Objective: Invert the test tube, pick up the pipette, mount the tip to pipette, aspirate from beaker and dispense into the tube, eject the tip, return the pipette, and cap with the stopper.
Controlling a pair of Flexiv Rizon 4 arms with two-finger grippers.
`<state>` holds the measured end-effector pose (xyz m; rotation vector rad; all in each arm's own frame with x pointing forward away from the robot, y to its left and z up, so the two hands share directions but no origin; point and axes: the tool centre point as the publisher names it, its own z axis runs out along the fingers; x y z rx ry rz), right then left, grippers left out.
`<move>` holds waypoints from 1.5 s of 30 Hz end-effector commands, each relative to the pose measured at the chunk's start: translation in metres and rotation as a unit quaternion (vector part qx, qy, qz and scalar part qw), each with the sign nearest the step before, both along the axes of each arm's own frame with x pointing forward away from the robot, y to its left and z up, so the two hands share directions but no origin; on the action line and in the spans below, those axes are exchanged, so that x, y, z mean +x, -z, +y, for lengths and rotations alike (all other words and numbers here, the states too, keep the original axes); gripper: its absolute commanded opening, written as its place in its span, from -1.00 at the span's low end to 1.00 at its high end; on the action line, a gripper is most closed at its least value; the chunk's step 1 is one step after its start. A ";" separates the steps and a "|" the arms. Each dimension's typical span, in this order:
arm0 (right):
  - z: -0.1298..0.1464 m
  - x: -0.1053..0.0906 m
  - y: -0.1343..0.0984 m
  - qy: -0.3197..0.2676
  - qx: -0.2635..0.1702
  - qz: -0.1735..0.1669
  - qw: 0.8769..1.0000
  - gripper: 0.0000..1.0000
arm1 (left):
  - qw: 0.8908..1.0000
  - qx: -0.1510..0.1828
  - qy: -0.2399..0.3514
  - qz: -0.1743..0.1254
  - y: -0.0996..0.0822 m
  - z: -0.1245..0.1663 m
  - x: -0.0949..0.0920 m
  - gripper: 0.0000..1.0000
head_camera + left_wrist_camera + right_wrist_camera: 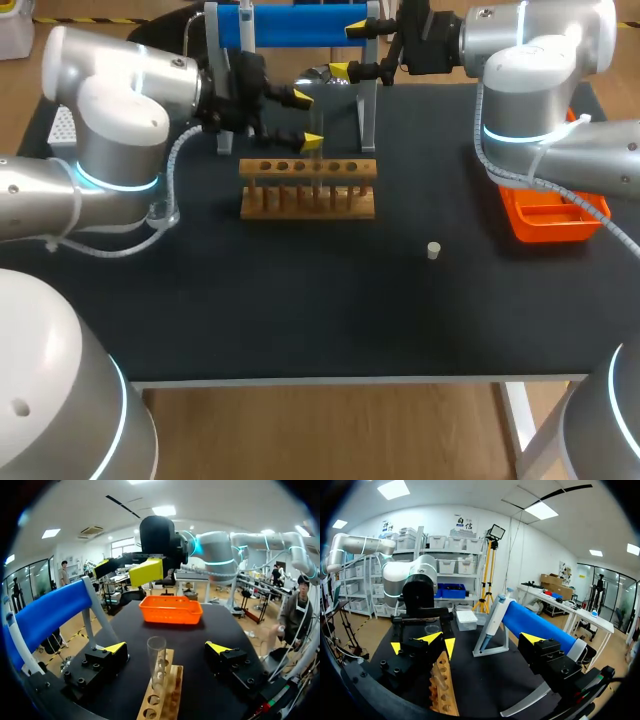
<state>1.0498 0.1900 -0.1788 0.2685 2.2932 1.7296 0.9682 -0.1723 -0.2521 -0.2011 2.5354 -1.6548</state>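
Our left gripper sits over the wooden rack with its jaws wide apart. The test tube stands upright in a rack hole between them, mouth up, and neither finger touches it. Our right gripper hangs at the back of the table, jaws apart and holding nothing. The pipette rests ahead of it in the blue-barred stand. The stopper lies alone on the dark mat, well apart from the rack, and the orange tray sits under our right arm.
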 end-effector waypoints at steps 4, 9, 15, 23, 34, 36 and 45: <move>-0.001 -0.001 -0.001 0.000 -0.001 0.001 1.000 1.00 | 1.000 0.015 -0.004 0.007 0.014 -0.009 0.007 1.00; -0.001 -0.001 -0.001 0.000 -0.001 0.001 1.000 1.00 | 1.000 0.017 -0.002 0.008 0.019 -0.013 0.010 1.00; -0.001 -0.001 -0.001 0.000 -0.001 0.001 1.000 1.00 | 1.000 0.028 -0.002 0.008 0.027 -0.020 0.014 1.00; -0.001 -0.001 -0.001 0.000 -0.001 0.001 1.000 1.00 | 0.999 0.046 0.000 0.006 0.035 -0.026 0.019 1.00; -0.001 -0.001 -0.001 0.000 -0.001 0.001 1.000 1.00 | 0.998 0.055 0.002 0.009 0.042 -0.029 0.020 1.00; -0.001 -0.001 -0.001 0.000 -0.001 0.001 1.000 1.00 | 0.998 0.055 0.007 0.008 0.043 -0.029 0.020 1.00; -0.001 -0.001 -0.001 0.000 -0.001 0.001 1.000 1.00 | 0.998 0.067 0.018 0.011 0.046 -0.029 0.019 1.00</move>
